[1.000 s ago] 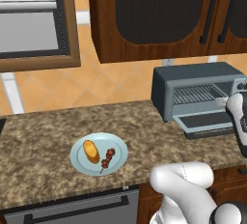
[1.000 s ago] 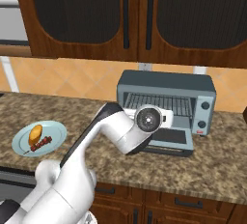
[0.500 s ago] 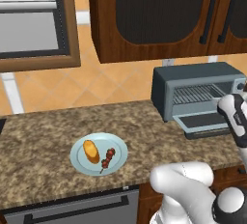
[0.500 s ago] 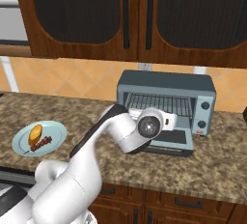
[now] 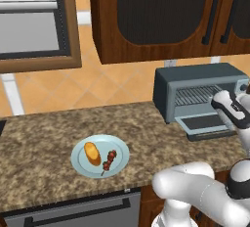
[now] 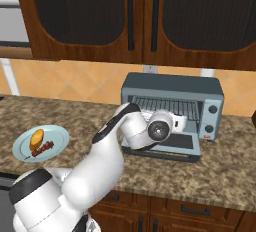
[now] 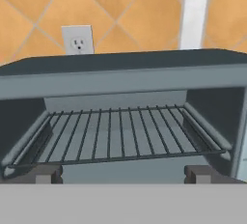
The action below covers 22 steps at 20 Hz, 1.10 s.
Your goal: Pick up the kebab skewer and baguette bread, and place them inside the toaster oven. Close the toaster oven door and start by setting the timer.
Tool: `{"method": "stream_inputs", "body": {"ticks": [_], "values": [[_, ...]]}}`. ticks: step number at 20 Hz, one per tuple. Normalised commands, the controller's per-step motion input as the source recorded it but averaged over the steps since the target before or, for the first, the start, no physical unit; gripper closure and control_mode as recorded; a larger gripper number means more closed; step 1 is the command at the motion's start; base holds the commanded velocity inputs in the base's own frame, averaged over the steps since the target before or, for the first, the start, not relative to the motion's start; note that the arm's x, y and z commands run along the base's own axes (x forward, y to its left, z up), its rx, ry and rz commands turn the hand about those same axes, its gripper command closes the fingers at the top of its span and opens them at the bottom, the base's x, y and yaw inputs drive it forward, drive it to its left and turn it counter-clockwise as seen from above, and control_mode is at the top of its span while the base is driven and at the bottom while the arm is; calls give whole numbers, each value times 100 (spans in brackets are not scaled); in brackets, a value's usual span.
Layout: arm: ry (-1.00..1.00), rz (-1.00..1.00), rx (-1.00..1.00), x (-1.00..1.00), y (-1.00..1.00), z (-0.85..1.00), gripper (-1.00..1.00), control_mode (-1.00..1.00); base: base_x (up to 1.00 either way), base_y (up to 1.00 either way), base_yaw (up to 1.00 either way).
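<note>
Your tool (image 7: 120, 175) hangs open & empty at toaster oven (image 6: 172, 111) w/ door down; nxt move down to the oven's rack.

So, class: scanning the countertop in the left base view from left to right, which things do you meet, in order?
baguette bread → kebab skewer, both on the plate → toaster oven, its toaster oven door dropped open.

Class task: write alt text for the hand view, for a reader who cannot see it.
The toaster oven stands open right ahead, its bare wire rack spanning the cavity. The open gripper shows two dark fingertips at the bottom edge, holding nothing. Behind are orange wall tiles and a white outlet.
</note>
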Motion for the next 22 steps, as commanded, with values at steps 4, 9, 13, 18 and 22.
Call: {"method": "stream_inputs", "body": {"ticks": [4, 9, 13, 18, 22], "values": [[0, 0, -2, 22, -41, -53, -100, -100, 0, 0, 0], [-8, 0, 0, 10, -16, -7, -100, -100, 0, 0, 0], [-2, 0, 0, 35, 7, 0, -100, -100, 0, 0, 0], [1, 0, 0, 42, 17, 0, -100, -100, 0, 0, 0], [10, 0, 0, 40, 6, 0, -100, -100, 0, 0, 0]]}}
